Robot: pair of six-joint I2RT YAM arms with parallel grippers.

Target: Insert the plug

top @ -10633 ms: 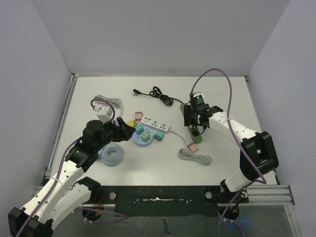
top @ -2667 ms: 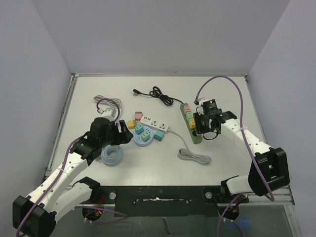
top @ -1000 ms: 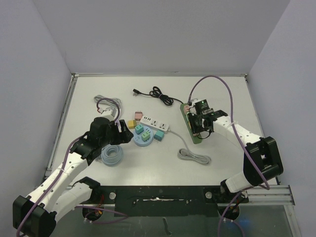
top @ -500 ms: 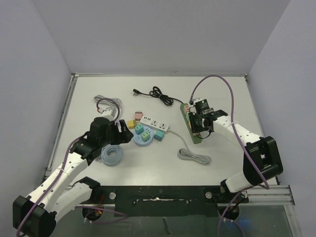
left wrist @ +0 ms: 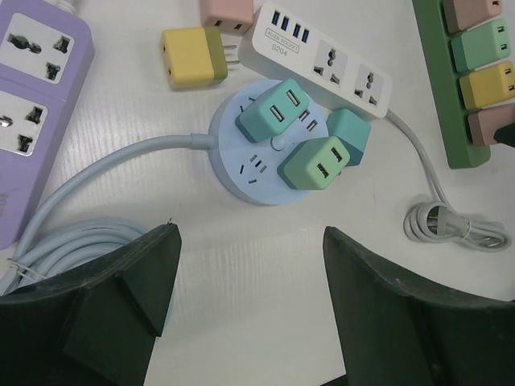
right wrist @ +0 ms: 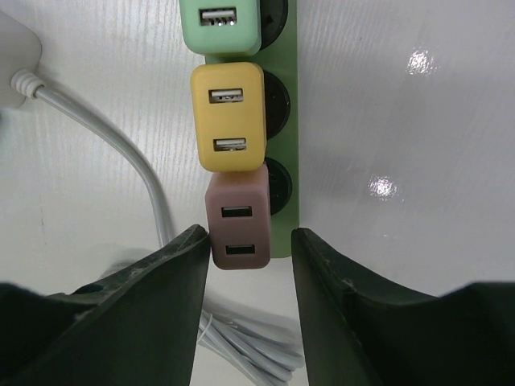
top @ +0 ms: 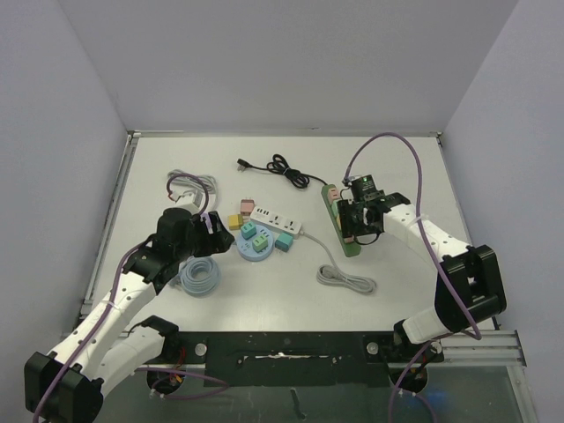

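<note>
On the right half of the white bench (right wrist: 386, 96), a dusty-pink two-port USB charger plug (right wrist: 237, 229) sits seated in the end socket of the long green plastic power strip (right wrist: 288, 141), directly next to a yellow charger plug (right wrist: 229, 117) and, beyond it, a mint-green one (right wrist: 219, 24). The right gripper (right wrist: 248, 241) hangs over that end with its fingers (right wrist: 161, 297) parted and the pink plug between them: one finger lies right at the plug's outer side, while the other is apart from the plug, by the strip's edge. A white cable (right wrist: 137, 169) runs beside the strip. To the left of the round pale-blue socket hub (left wrist: 249, 173), the left gripper (left wrist: 249, 257) has its fingers spread wide, holding nothing.
</note>
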